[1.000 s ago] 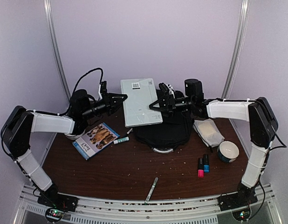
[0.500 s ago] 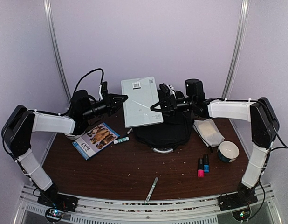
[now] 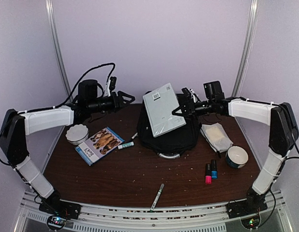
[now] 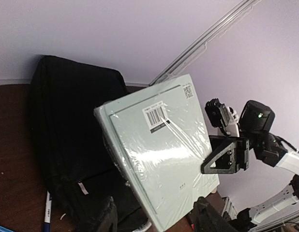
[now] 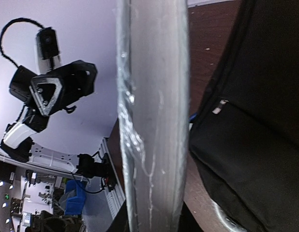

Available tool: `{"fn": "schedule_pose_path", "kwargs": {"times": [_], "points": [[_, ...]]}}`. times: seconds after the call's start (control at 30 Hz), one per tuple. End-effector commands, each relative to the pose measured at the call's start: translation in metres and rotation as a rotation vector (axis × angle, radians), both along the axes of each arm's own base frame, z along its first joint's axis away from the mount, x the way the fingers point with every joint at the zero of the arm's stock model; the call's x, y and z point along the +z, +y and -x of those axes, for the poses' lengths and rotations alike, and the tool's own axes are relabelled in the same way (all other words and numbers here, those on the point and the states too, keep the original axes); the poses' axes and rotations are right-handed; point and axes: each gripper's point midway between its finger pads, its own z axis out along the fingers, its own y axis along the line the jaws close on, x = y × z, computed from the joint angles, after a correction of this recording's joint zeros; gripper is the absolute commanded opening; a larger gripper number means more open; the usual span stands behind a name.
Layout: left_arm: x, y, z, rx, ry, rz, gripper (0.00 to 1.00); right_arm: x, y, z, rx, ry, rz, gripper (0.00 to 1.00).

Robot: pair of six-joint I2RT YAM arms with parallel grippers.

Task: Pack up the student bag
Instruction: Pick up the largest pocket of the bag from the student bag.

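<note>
The bag [image 3: 178, 137] lies at the table's 12 o'clock. Above it, the right gripper [image 3: 185, 108] pinches a wrapped green notebook [image 3: 161, 110] by its edge. The left gripper [image 3: 125, 98], at 10 o'clock, gapes empty. Packing looks barely begun: the picture book [image 3: 99, 144] and marker [image 3: 126, 144] lie outside.

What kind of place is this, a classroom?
Probably a robot test booth, not a classroom: a left arm and right arm bolted to a metal rail, plain lilac walls around one brown table.

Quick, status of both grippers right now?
Left gripper: open, empty.
Right gripper: closed on the notebook.
</note>
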Motion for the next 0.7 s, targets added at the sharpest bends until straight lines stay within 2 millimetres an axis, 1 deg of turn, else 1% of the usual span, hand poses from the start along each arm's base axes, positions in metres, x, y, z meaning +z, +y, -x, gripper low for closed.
{"fn": "schedule_pose_path", "kwargs": {"times": [0.0,0.07,0.1,0.13,0.2,0.3,0.37,0.43,0.5,0.57,0.63,0.67], "points": [[0.008,-0.002,0.007,-0.026,-0.187,-0.288,0.55,0.052,-0.048,-0.004,-0.082,-0.286,0.1,0.0],[0.007,-0.016,0.016,-0.107,-0.27,-0.405,0.5,0.057,-0.07,-0.005,-0.125,-0.319,0.128,0.0],[0.001,-0.023,0.021,-0.149,-0.304,-0.48,0.5,0.058,-0.084,-0.007,-0.15,-0.329,0.146,0.0],[-0.006,-0.023,0.023,-0.163,-0.324,-0.576,0.49,0.057,-0.101,-0.009,-0.183,-0.324,0.169,0.0],[-0.014,-0.03,0.028,-0.212,-0.409,-0.721,0.49,0.053,-0.127,-0.008,-0.219,-0.317,0.205,0.0],[-0.029,-0.049,0.046,-0.35,-0.533,-0.869,0.49,0.052,-0.164,-0.005,-0.289,-0.297,0.225,0.0],[-0.042,-0.064,0.061,-0.448,-0.574,-0.925,0.5,0.052,-0.183,-0.002,-0.336,-0.297,0.23,0.0],[-0.057,-0.078,0.074,-0.535,-0.601,-0.976,0.52,0.054,-0.199,0.002,-0.375,-0.307,0.236,0.0],[-0.067,-0.09,0.084,-0.606,-0.623,-1.018,0.52,0.056,-0.208,0.008,-0.403,-0.324,0.245,0.0],[-0.083,-0.099,0.09,-0.664,-0.625,-1.066,0.52,0.056,-0.212,0.014,-0.418,-0.341,0.25,0.0],[-0.097,-0.103,0.09,-0.7,-0.611,-1.103,0.52,0.053,-0.212,0.019,-0.425,-0.352,0.248,0.0],[-0.108,-0.105,0.089,-0.72,-0.594,-1.123,0.52,0.052,-0.212,0.021,-0.43,-0.355,0.246,0.0]]}}
